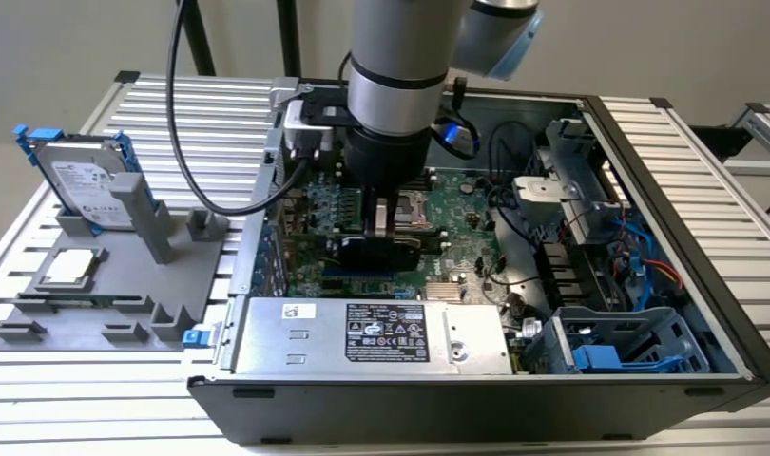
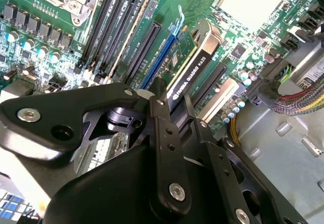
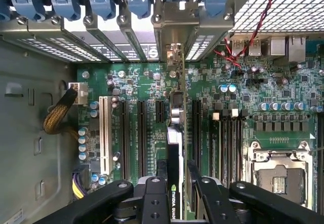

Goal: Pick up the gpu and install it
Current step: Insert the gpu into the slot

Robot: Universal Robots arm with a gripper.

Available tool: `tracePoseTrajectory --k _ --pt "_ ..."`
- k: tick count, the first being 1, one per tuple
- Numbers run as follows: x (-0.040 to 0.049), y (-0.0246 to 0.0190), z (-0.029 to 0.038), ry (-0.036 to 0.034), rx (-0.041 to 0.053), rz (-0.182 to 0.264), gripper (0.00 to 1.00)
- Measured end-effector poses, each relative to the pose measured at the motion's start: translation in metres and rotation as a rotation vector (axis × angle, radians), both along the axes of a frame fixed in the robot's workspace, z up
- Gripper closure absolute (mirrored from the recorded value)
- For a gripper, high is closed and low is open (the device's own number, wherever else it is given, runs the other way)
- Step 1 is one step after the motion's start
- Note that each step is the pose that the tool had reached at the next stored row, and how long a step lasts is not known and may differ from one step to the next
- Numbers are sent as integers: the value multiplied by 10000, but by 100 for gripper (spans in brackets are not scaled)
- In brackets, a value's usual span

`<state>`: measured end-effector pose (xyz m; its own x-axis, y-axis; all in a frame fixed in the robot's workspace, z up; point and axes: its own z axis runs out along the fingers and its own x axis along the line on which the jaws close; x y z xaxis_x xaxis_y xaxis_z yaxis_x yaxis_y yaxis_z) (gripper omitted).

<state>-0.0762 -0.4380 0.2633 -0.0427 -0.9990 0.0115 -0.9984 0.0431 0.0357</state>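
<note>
My gripper (image 1: 380, 226) is lowered inside the open computer case (image 1: 689, 237), shut on the gpu (image 1: 378, 253). In both wrist views the gpu (image 3: 175, 133) stands on edge as a thin black card, between the two black fingers (image 3: 162, 169). It runs along an expansion slot of the green motherboard (image 3: 228, 77). Its far end reaches the silver bracket opening (image 3: 174, 51) at the case's rear wall. In the second wrist view the gpu (image 2: 195, 69) lies next to a blue slot (image 2: 163, 57), with the gripper (image 2: 174, 107) on its near end. Whether the card is fully seated I cannot tell.
A grey fixture (image 1: 169, 285) on the exterior view's left holds a hard drive (image 1: 87, 176) and a square silver chip (image 1: 70, 268). The case also holds a power supply (image 1: 359, 337), a blue drive cage (image 1: 626, 347), an open CPU socket (image 3: 276, 176) and yellow cables (image 3: 58, 115).
</note>
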Motion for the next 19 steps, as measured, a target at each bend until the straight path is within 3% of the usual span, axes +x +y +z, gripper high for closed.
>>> tracePoseTrajectory --k 8,12,19 --pt "-12 11 -32 -14 2 2 100" --pt "-14 10 -80 -9 -5 0 100" --pt "-13 11 -84 -12 -1 0 100"
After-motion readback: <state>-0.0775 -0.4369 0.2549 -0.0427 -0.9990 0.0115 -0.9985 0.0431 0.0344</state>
